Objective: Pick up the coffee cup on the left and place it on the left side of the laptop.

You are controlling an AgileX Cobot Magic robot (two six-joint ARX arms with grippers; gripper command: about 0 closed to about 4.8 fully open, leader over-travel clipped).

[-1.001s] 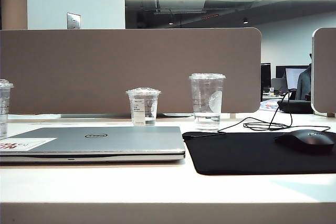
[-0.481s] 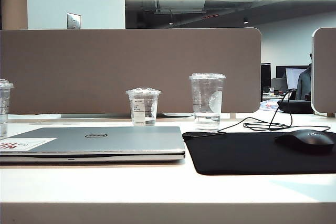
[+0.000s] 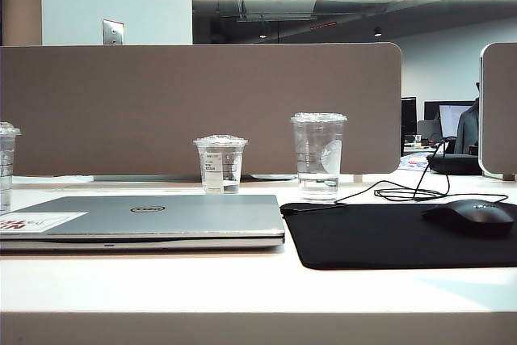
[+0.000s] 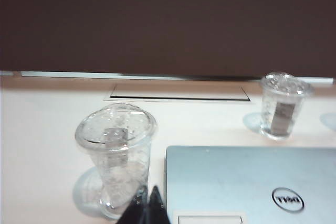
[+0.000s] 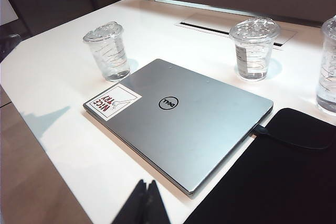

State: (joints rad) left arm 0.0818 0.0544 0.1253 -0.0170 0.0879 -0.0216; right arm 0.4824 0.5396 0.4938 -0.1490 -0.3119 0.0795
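Left gripper [image 4: 148,209] shut near coffee cup [image 4: 116,158]; exterior view barely shows cup.

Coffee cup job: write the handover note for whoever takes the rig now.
Left gripper: shut, empty, just short of the coffee cup.
Right gripper: shut, empty, over the table edge near the laptop.
Coffee cup: upright, lidded, on the table at the laptop's left edge.
Done: cup looks placed, nothing is held.
Left: confirm placement; otherwise nothing.

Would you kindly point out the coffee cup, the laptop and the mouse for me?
coffee cup [image 5: 107,51], right wrist view, side wall.
laptop [image 5: 210,129], right wrist view, bare lid.
mouse [image 3: 472,216], exterior view, top shell.
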